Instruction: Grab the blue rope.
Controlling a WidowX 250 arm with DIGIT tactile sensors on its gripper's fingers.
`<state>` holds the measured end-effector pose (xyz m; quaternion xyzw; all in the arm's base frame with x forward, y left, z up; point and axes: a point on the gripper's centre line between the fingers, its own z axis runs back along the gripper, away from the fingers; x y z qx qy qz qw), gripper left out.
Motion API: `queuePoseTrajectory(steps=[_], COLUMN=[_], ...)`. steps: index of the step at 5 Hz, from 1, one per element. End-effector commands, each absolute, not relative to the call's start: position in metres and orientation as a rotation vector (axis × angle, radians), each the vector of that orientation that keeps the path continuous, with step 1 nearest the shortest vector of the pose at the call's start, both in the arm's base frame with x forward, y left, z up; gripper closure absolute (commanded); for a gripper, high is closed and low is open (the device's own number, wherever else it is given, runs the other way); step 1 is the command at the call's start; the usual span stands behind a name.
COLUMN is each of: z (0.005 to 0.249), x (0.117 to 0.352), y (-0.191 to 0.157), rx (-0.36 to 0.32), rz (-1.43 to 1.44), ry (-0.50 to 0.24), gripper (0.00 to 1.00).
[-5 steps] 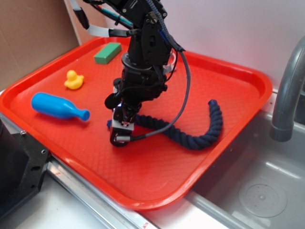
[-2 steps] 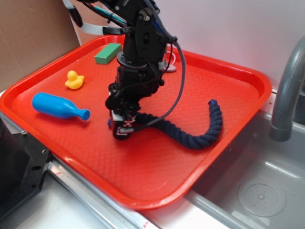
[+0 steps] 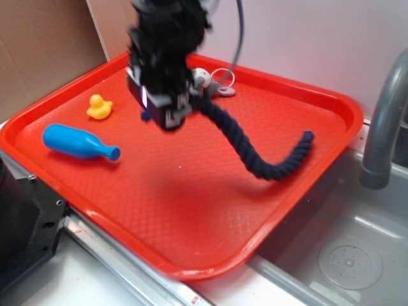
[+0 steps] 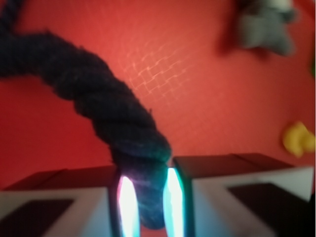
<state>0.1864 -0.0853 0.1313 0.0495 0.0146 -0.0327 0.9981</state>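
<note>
**A:** Navy cotton, twisted thick. That's the rope [image 3: 255,150] in the exterior view, and my gripper [image 3: 167,108] has one end of it pinched and raised above the tray [image 3: 210,242]. The rest sags down and to the right, with the far end [image 3: 307,136] curling up near the tray's right rim.

**B:** Is it clear of the surface?

**A:** The held end is. I can't tell whether the low part of the sag touches the tray or hangs just above it; the picture is smeared by motion. The duck [image 3: 99,106] and the blue pin [image 3: 78,143] lie well apart from it, on the left.

**B:** And the wrist view?

**A:** There I see the rope [image 4: 103,108] curving down from the upper left to between my two fingers [image 4: 217,197], which are closed narrow on its end, with the tray's red mesh behind it. A grey thing [image 4: 261,27], too blurred to name, sits at the top right, and the duck [image 4: 298,138] is at the right edge.

**B:** How does it handle?

**A:** Soft and floppy, I judge. It bends wherever it isn't supported, so it will swing and drag. The twist gives the pads some bite, and cotton shouldn't slip much. It's held by the very tip, though; further in would be safer.
</note>
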Motion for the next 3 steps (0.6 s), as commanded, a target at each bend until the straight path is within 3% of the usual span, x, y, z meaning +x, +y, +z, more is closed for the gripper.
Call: queuePoseTrajectory(steps=[1,2,3], z=[0.236,0.282,0.28], x=[0.161,0.162,0.161], y=[-0.079,-0.068,-0.063], rx=[-0.034,-0.017,-0.022], rz=[0.112,0.157,0.177], ry=[-0.13,-0.082,-0.091], gripper=[1.0,1.0,1.0])
